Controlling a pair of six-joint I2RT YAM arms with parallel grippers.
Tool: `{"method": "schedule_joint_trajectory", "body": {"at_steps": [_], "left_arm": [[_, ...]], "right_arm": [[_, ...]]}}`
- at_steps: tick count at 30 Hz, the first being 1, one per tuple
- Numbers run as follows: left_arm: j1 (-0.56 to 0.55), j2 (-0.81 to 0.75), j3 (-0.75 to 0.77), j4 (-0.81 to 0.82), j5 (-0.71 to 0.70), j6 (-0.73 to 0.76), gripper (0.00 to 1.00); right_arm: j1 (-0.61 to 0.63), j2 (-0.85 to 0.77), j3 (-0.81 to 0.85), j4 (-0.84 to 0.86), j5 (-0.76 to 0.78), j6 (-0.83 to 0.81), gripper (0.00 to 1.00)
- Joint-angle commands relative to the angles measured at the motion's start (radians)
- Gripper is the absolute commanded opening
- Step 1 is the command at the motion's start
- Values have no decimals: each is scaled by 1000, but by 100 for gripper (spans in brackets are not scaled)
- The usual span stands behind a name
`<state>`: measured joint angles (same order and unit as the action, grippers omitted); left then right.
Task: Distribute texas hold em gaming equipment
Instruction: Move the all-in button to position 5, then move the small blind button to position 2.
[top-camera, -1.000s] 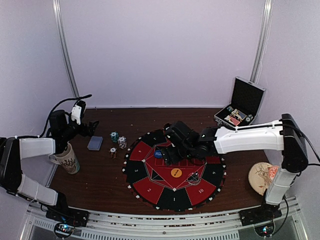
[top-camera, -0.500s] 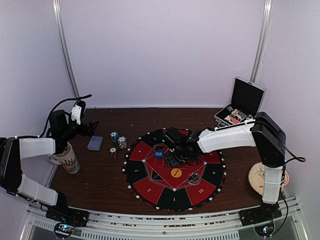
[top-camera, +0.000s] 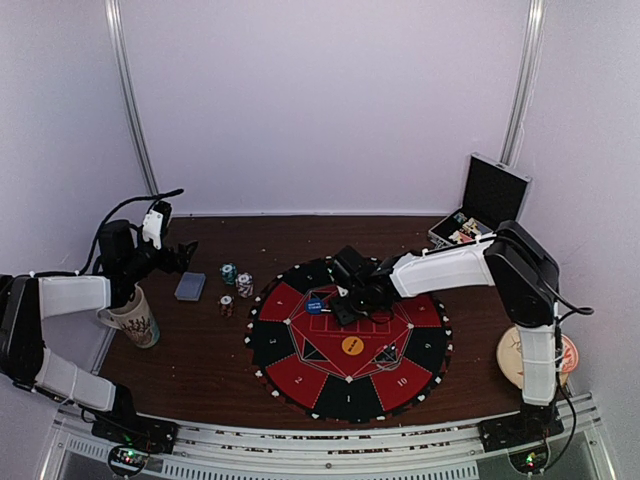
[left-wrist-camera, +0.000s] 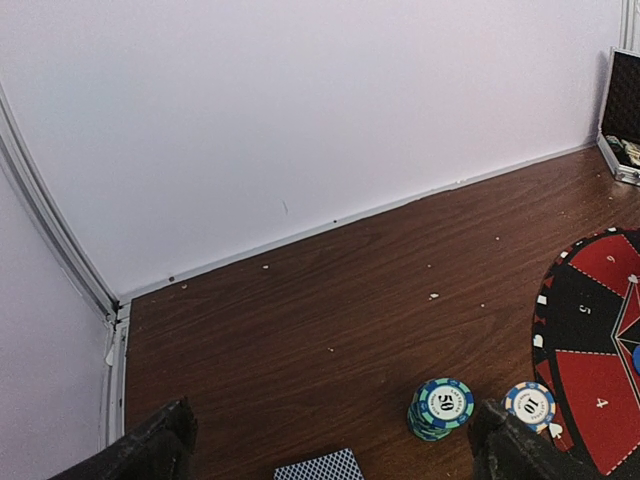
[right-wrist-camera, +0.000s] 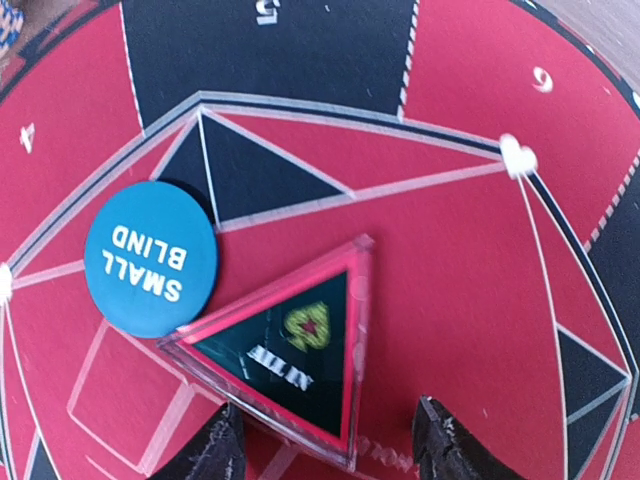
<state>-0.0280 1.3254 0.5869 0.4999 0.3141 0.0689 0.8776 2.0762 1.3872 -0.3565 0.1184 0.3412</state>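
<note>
In the right wrist view a blue "SMALL BLIND" button disc (right-wrist-camera: 150, 258) lies on the red and black round mat (right-wrist-camera: 480, 280). Touching it is a clear-edged triangular token (right-wrist-camera: 290, 345). My right gripper (right-wrist-camera: 330, 452) is open low over the mat, and the token's near corner sits between its fingers. The left finger (right-wrist-camera: 215, 447) is at the token's edge; the right finger stands apart from it. From above, the right gripper (top-camera: 340, 306) is beside the blue disc (top-camera: 316, 306). An orange disc (top-camera: 352, 346) lies mid-mat. My left gripper (top-camera: 180, 258) hangs open and empty above the card deck (left-wrist-camera: 318, 467) and chip stacks (left-wrist-camera: 440, 405).
A patterned mug (top-camera: 135, 322) stands under the left arm. An open silver-edged black case (top-camera: 482, 215) stands at the back right. A round plate (top-camera: 522, 355) lies by the right arm's base. Three small chip stacks (top-camera: 236, 285) stand left of the mat (top-camera: 300, 375).
The right arm's elbow has moved left, in toward the mat, while its gripper stayed by the blue disc. The left arm has not moved.
</note>
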Motion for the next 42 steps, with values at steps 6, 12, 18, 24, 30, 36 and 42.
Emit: {"method": "schedule_joint_trajectory", "body": {"at_steps": [6,12,18,24,30,36,42], "left_arm": [[-5,-14,7,33,-4,7,98],[-6,-11,7,35,-3,8,98],[-5,-7,10,35,-1,9,98],[-5,-7,9,34,4,8,98],[-5,-1,14,28,8,6,98],[-6,-1,10,38,5,7,98],[-5,12,15,35,2,9,98]], "right_arm": [[-45,110,107,-1,-45,2,47],[-64,214,276,-34,-53,-50,45],[-97,339,479,-93,-81,-58,42],[-108,325,505,-104,-92,-68,51],[-106,205,400,-83,-155,-43,67],[-54,74,210,2,-174,-10,71],[-6,83,148,17,-164,-2,75]]}}
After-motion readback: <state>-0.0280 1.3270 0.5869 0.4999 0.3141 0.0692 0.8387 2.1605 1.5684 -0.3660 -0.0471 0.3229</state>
